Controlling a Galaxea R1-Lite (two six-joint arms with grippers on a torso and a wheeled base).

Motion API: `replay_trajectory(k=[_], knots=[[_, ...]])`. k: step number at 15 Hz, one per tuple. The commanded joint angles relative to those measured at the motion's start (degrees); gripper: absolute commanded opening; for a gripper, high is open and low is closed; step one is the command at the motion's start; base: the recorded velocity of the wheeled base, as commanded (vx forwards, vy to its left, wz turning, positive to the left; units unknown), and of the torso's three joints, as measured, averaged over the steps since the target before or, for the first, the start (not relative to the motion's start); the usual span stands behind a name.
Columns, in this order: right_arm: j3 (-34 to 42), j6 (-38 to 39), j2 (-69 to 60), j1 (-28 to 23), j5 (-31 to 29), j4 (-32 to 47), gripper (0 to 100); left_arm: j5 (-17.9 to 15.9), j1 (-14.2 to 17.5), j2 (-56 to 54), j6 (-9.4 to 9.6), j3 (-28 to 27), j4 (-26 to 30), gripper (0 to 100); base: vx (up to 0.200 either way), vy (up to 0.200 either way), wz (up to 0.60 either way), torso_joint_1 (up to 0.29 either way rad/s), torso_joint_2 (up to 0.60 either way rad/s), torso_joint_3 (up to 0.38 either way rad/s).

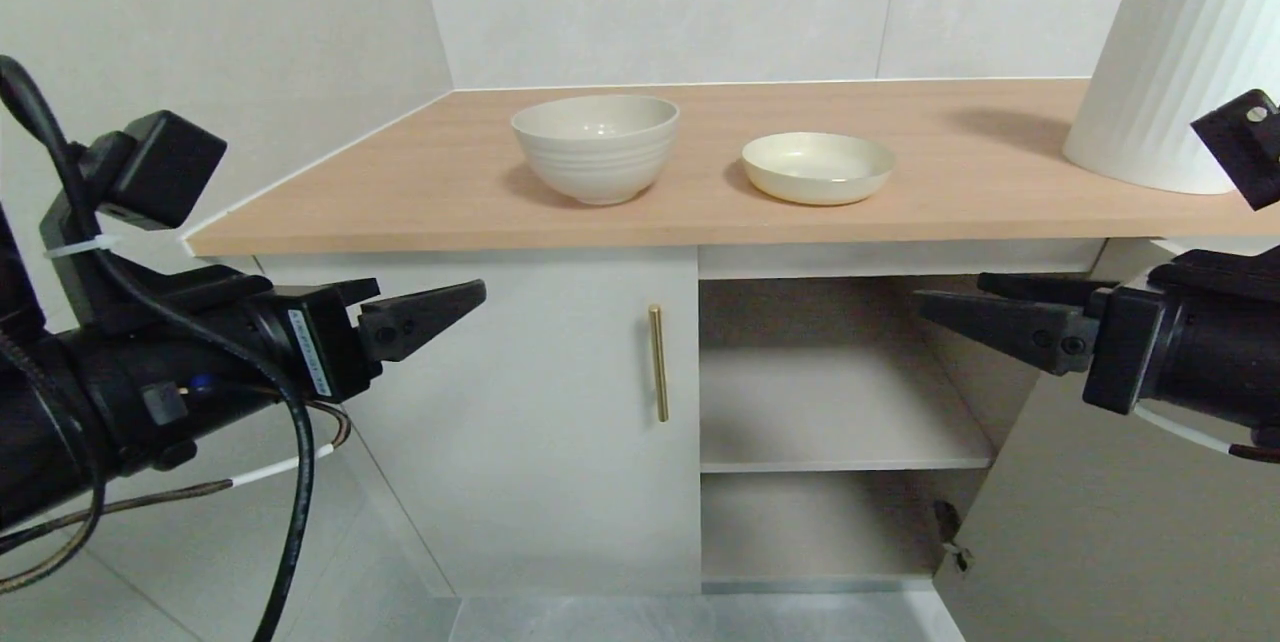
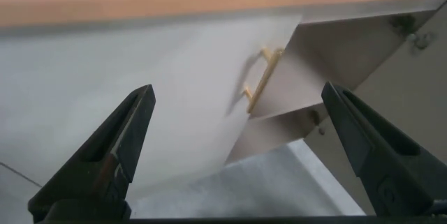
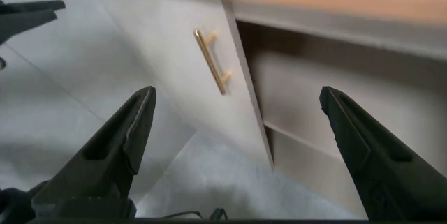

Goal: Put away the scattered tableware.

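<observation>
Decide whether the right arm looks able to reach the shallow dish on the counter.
Probably yes: the right end effector is open but lower than the countertop, so it must rise first; nothing stands in front of the shallow dish.

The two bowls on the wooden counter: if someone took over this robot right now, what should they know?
Left gripper: open, empty, level with the shut white cabinet door.
Right gripper: open, empty, in front of the open cabinet compartment.
Things: the deep ribbed white bowl and the shallow cream dish stand apart on the wooden countertop, bowl on the robot's left.
Done: the compartment is open, showing a white shelf. Nothing is picked up yet.
Left: both pieces likely go onto the shelf.
</observation>
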Motion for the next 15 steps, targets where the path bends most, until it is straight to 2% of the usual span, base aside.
replay_trajectory(k=[1,8,13,15], knots=[[0.01,0.02,0.3,-0.12,0.1,0.08,100,0.01,0.01,0.77,-0.04,0.04,0.01,100,0.0,0.0,0.0,0.105,-0.17,-0.281],[-0.08,0.02,2.23,-0.91,0.1,0.08,100,0.1,0.18,2.62,-0.39,-0.14,-0.25,100,0.0,0.0,0.0,0.14,-0.49,-0.31],[-0.34,-0.42,4.34,-1.7,0.19,-0.01,100,0.36,1.76,5.52,-0.48,-1.72,-0.08,100,0.0,0.0,0.0,0.185,-0.47,-0.29],[-0.16,-2.89,6.19,-2.84,0.19,-1.77,100,0.36,2.29,7.28,-0.57,-2.68,0.01,100,0.0,0.0,0.0,0.11,-0.3,-0.171]])
